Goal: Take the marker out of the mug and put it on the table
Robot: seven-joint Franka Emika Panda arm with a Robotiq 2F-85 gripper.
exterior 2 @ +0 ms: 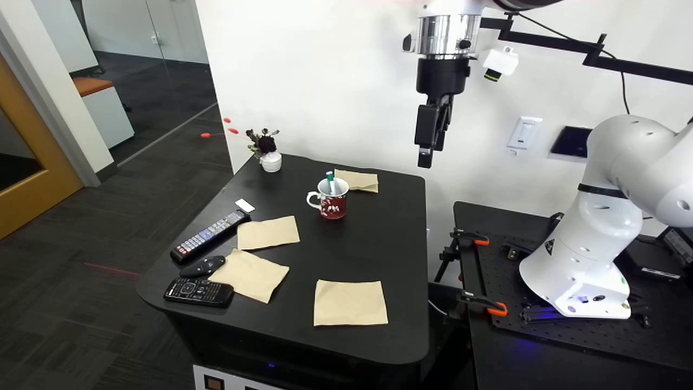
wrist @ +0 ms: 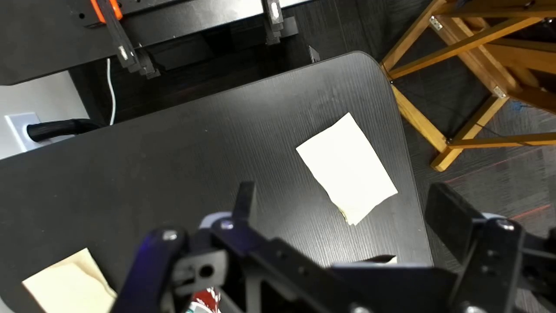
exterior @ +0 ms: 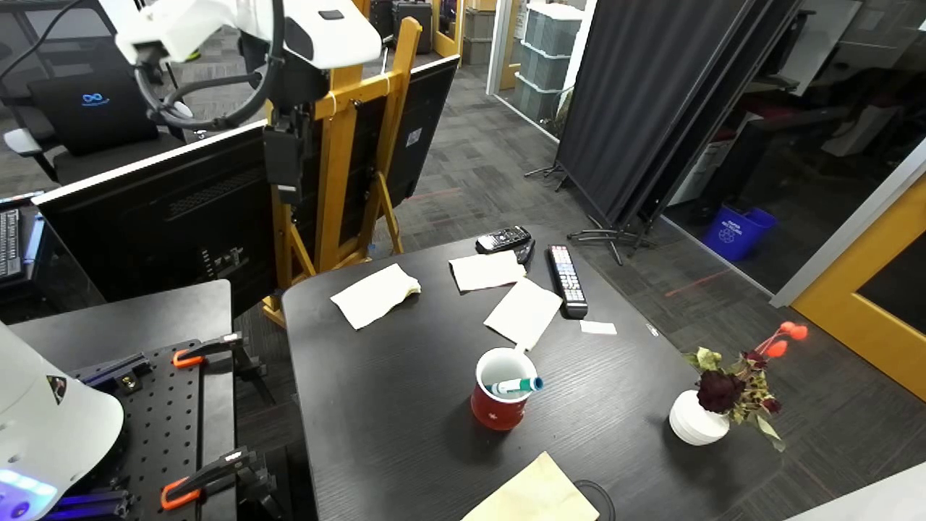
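Below the spread gripper (wrist: 345,204), the marker (exterior: 516,386) leaned in the mug (exterior: 495,411), probably light, stiff, best pinched up top.

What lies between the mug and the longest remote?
In an exterior view, a tan napkin lies between the mug and the longest remote.

Passing room lies between 2 obstacles: the mug (exterior 2: 332,203) and flower vase (exterior 2: 271,162).
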